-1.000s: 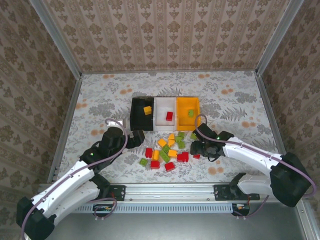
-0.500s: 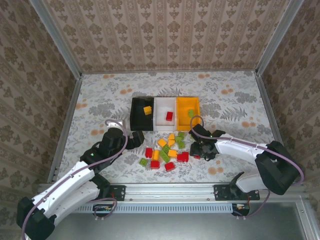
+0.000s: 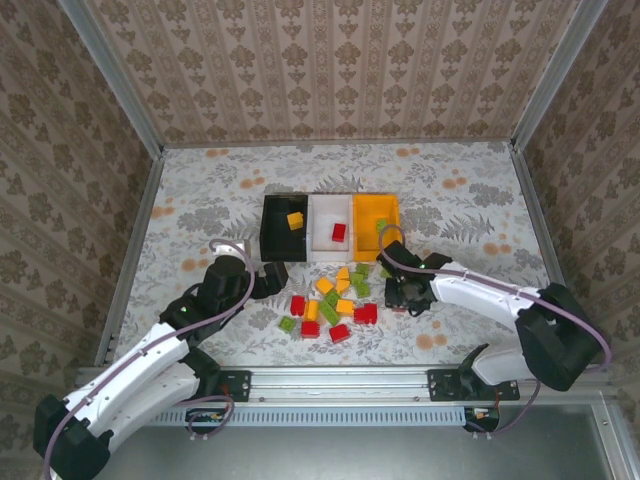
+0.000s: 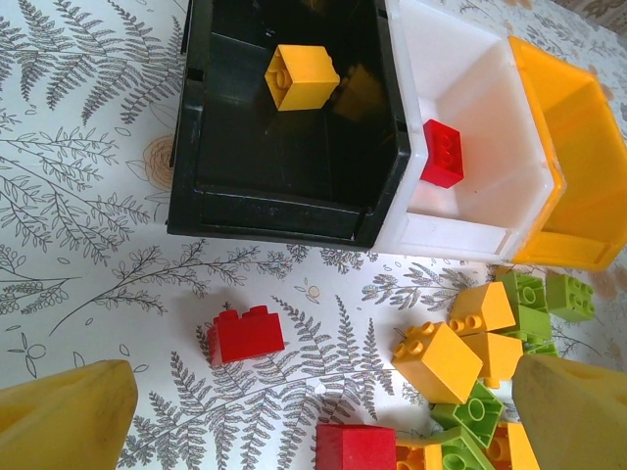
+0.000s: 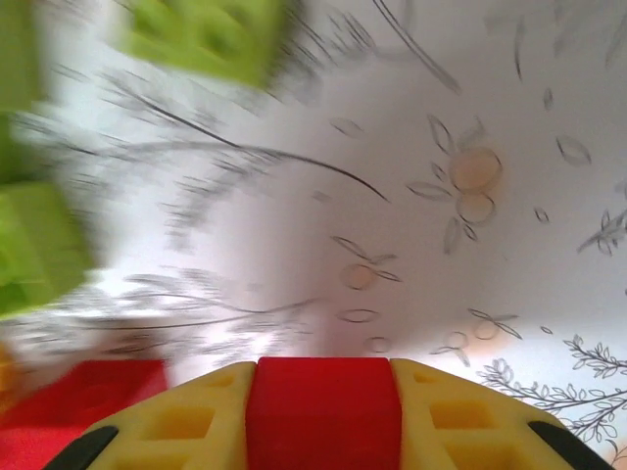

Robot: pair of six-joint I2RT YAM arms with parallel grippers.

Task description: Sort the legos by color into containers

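Three bins stand in a row: black (image 3: 275, 235), white (image 3: 322, 240), orange-yellow (image 3: 368, 212). One yellow brick (image 4: 302, 76) lies in the black bin (image 4: 284, 186), one red brick (image 4: 443, 154) in the white bin (image 4: 470, 88), and a green one (image 3: 381, 227) in the orange-yellow bin. Several loose legos (image 3: 335, 300) lie piled in front of the bins. My left gripper (image 4: 323, 421) is open above the pile's left edge, near a lone red brick (image 4: 245, 335). My right gripper (image 3: 398, 293) is shut on a red brick (image 5: 323, 411), low over the table at the pile's right side.
The floral table cover (image 3: 200, 210) reaches out to metal rails and patterned walls on three sides. Green bricks (image 5: 206, 34) blur past the right gripper's upper left. The orange-yellow bin (image 4: 578, 176) sits at the right edge of the left wrist view.
My right gripper has shifted slightly left and toward the bins, and its arm has swung inward. The left arm has not moved.
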